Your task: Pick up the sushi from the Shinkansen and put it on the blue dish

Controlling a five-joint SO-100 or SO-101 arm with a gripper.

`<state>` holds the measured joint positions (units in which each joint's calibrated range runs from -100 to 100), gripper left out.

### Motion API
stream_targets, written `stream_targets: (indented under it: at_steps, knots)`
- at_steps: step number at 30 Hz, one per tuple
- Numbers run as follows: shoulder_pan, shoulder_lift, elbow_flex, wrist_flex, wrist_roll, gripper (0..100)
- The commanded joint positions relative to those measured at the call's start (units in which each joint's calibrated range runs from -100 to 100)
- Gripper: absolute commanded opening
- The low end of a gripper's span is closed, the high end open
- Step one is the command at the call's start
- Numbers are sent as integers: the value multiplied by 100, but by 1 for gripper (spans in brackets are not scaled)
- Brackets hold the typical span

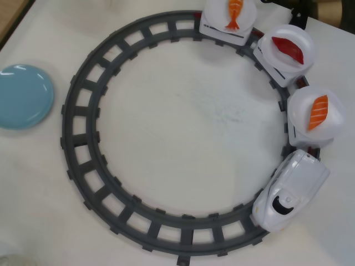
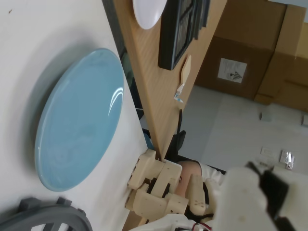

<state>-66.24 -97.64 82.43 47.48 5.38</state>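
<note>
The salmon sushi (image 1: pixel 318 112) lies on a round white plate on the car right behind the Shinkansen nose (image 1: pixel 291 191), at the right side of the track in the overhead view. The blue dish (image 1: pixel 23 96) sits empty on the table at the far left, outside the track. The wrist view shows the blue dish (image 2: pixel 79 120) close up, at a steep angle. A blurred white part of my gripper (image 2: pixel 248 197) fills the bottom right of the wrist view; its jaws do not show. The gripper is not in the overhead view.
A grey circular track (image 1: pixel 83 166) rings the table's middle. Further cars carry a dark red tuna piece (image 1: pixel 288 49) and a shrimp piece (image 1: pixel 235 12). In the wrist view, a beige arm (image 2: pixel 159 187) stands past the table edge, with cardboard boxes (image 2: pixel 250 48) behind.
</note>
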Motion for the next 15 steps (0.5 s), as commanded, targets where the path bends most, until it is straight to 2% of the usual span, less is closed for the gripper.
stream_targets:
  at_steps: [1, 15]
  knots:
    - [-435, -29, 675, -302, -52, 3]
    - [-435, -29, 684, -285, -52, 3]
